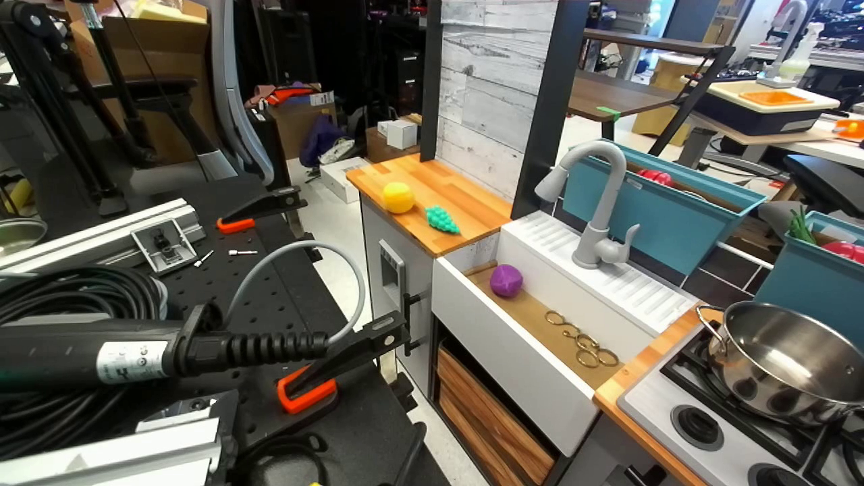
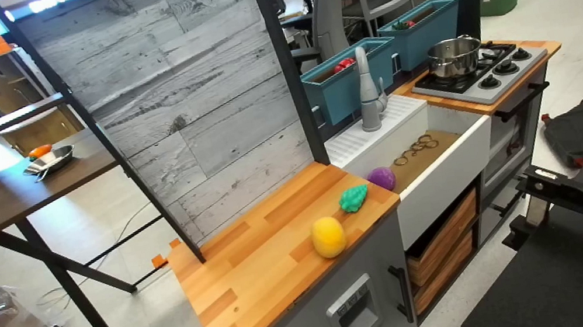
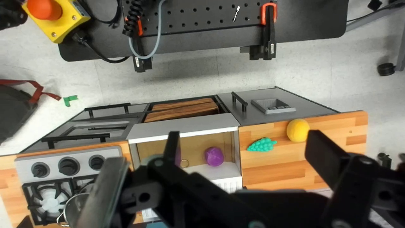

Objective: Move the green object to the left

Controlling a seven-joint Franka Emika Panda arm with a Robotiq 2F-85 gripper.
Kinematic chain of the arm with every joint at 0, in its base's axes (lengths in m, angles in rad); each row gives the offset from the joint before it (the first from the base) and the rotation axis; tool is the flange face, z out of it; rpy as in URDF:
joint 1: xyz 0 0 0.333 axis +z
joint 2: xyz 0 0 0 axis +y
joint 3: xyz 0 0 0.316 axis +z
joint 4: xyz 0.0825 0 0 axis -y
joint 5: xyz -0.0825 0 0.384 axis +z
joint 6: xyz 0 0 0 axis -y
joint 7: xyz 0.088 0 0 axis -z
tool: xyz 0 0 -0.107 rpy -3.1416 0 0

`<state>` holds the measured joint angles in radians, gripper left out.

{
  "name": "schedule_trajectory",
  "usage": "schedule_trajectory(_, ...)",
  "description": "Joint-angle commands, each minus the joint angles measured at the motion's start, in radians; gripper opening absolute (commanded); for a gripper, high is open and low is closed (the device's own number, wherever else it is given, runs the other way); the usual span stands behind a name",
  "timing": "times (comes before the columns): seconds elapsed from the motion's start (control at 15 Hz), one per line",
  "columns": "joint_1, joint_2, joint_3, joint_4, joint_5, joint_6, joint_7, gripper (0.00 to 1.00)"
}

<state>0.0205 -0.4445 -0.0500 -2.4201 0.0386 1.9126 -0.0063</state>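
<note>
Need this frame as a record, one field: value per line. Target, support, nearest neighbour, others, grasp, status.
target: bumpy green toy shaped like a grape bunch
support: striped wooden counter, at the end beside the white rectangular sink
nearest_neighbour: rounded yellow toy, same counter, apart from target
in_sink: rounded purple toy
also_present: shiny metal pot on the burners
grasp: black two-fingered hand, fingers wide apart, nothing held
hand_visibility: wrist view only
status: target ungripped, resting on the counter
</note>
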Motion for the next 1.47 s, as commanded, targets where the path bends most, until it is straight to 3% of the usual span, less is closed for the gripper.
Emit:
schedule_trajectory(0.0, -0.001, 0.136, 0.065, 0.012, 0.033, 0.122, 0.135, 1.0)
schedule_trajectory(0.33, -0.003, 0.44, 0.139, 0.067, 0.019, 0.436, 0.443, 1.0)
schedule_trajectory(0.6, 0.051, 0.685, 0.134, 0.15, 0.005, 0.626, 0.686, 1.0)
schedule_trajectory(0.93, 0.175, 0.93, 0.071, 0.285, 0.014, 0.761, 0.905, 1.0)
schedule_trajectory(1.4, 0.282, 1.163, 0.009, 0.464, 0.023, 0.787, 1.03, 1.0)
